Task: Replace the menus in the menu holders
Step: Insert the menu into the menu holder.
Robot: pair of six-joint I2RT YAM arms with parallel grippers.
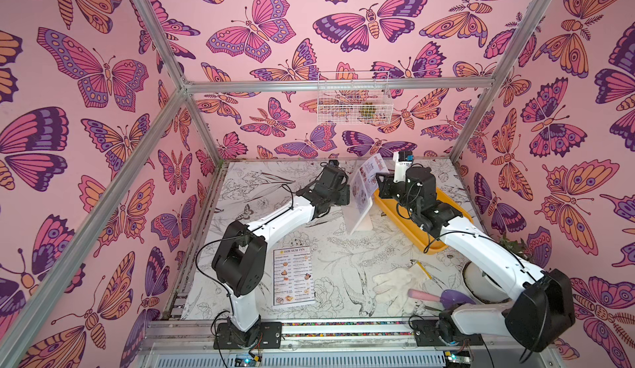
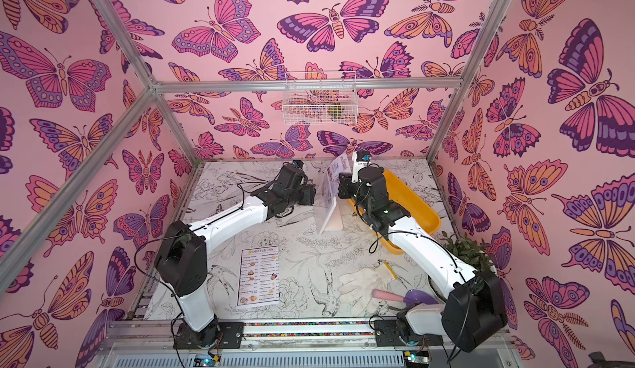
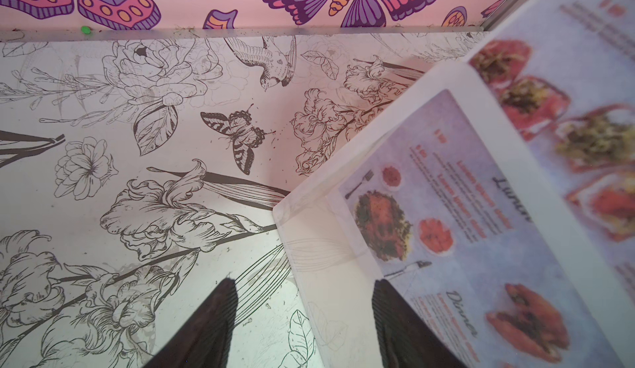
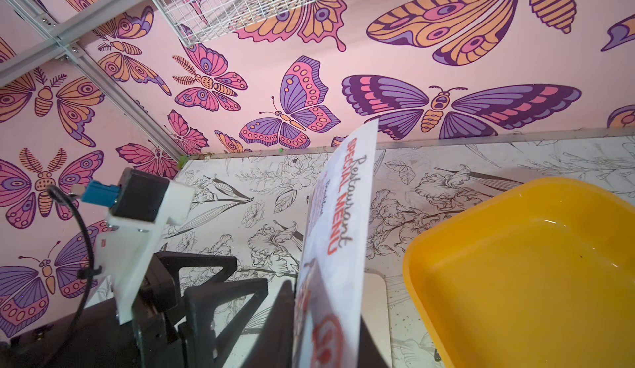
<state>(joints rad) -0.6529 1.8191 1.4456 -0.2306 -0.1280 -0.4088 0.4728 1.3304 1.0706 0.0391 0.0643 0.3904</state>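
Clear plastic with a white border, the menu holder (image 1: 360, 211) stands upright on the tabletop (image 1: 343, 266). The SPECIAL MENU sheet (image 4: 343, 211) is partly out of it: the headed end rises above the holder's top edge, while the lower photos show through the panel.

My right gripper (image 4: 326, 301) is pinched closed on that sheet just above the holder. My left gripper (image 3: 302, 282) hangs wide apart at the holder's side edge. One finger is over the panel face and the other is off it; I cannot tell whether either touches.

I judge the step to be drawing the old sheet out. To do it well I should pull along the line of the slot, with no twist, so the paper slides rather than buckles. I should also bring the left gripper onto the holder to brace it, since the light stand could tip or lift with the sheet.

The yellow tray (image 1: 433, 248) lies just beside the holder, under my right arm. The DIM SUM INN menu (image 1: 293, 275) lies flat, well apart from the holder, toward my left arm's base.
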